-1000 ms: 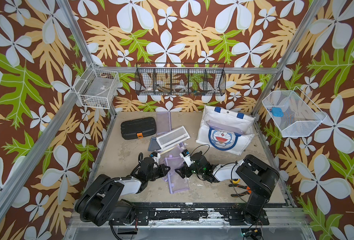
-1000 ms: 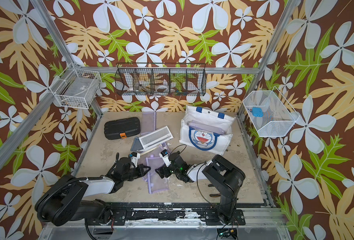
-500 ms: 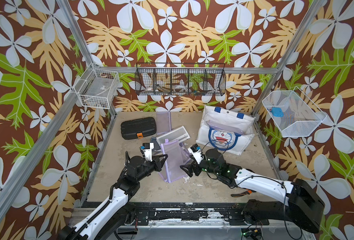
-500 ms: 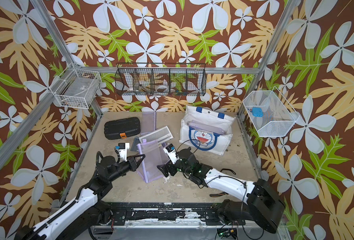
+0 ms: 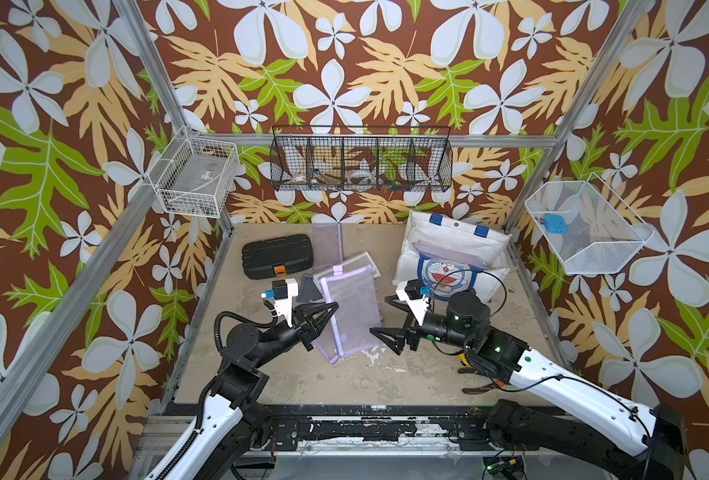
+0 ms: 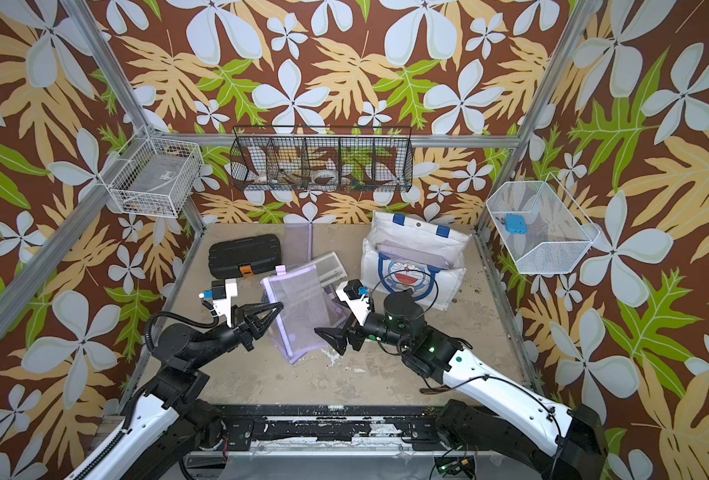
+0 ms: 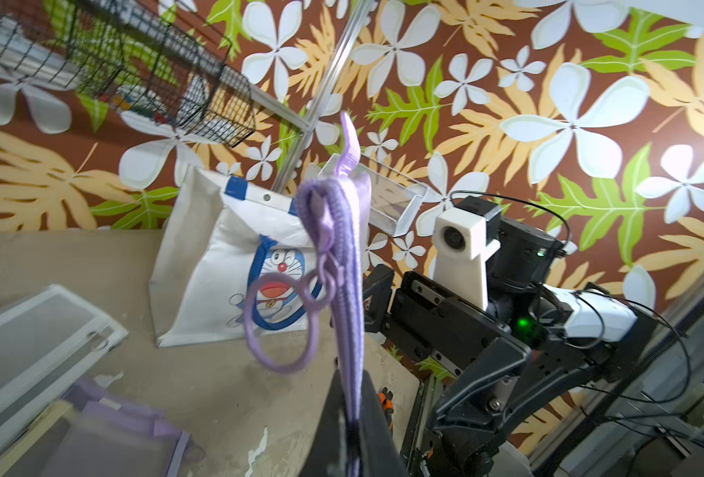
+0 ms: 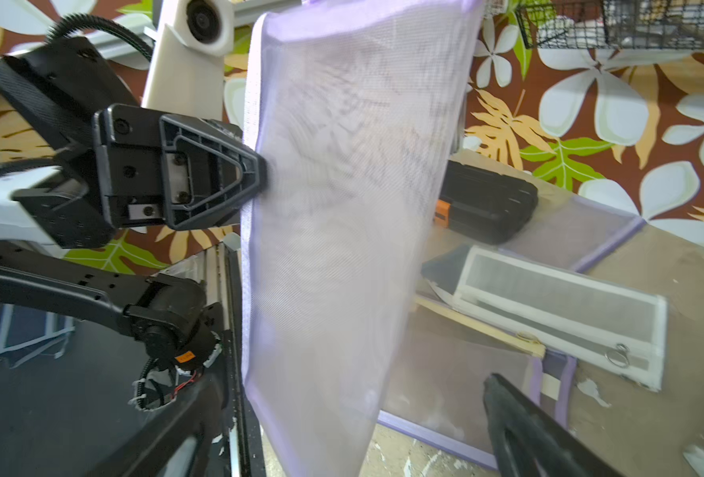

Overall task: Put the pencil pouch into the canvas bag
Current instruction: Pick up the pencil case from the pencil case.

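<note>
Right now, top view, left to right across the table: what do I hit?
black case → held pouch → canvas bag

Black plastic case (image 5: 277, 261) w/ orange latch lies flat at back-left of desk (image 5: 303, 374). White mesh zip pouch (image 8: 556, 305) flat nr desk centre, near case. Walls: white wire basket (image 5: 195, 178) left, black wire basket (image 5: 361, 160) back, white mesh basket (image 5: 585, 245) right w/ blue item (image 5: 554, 223) inside.
</note>
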